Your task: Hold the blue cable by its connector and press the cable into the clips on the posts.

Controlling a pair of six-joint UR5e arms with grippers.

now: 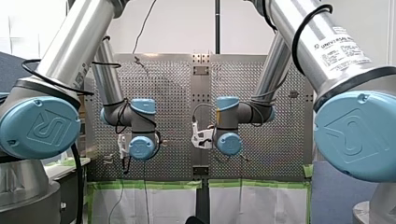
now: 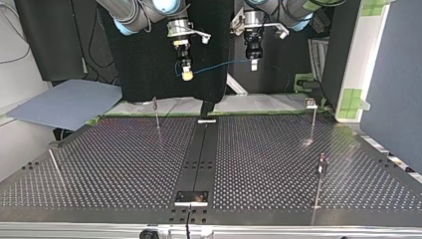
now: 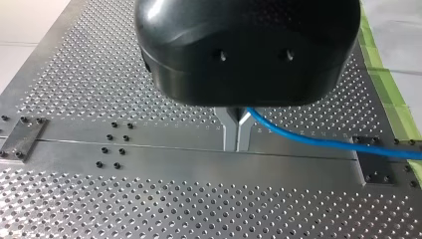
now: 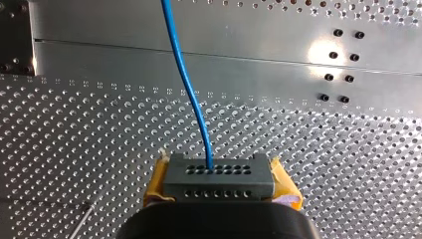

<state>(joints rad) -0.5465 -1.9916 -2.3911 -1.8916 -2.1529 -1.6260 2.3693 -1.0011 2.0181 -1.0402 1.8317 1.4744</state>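
Note:
Both grippers hang high above the perforated table. In the top view the blue cable stretches between them. My right gripper has its yellow pads shut on the cable's dark grey connector, and the blue cable leads straight ahead out of it. My left gripper has its metal fingers shut on the blue cable, which runs off to one side. Seen from across the table, my right gripper is at the left and my left gripper at the right.
Thin posts stand on the table: one at the back left, two at the right, and a leaning rod at the front left. A dark centre strip runs down the table. Both arms' wrists hide the grippers in the front view.

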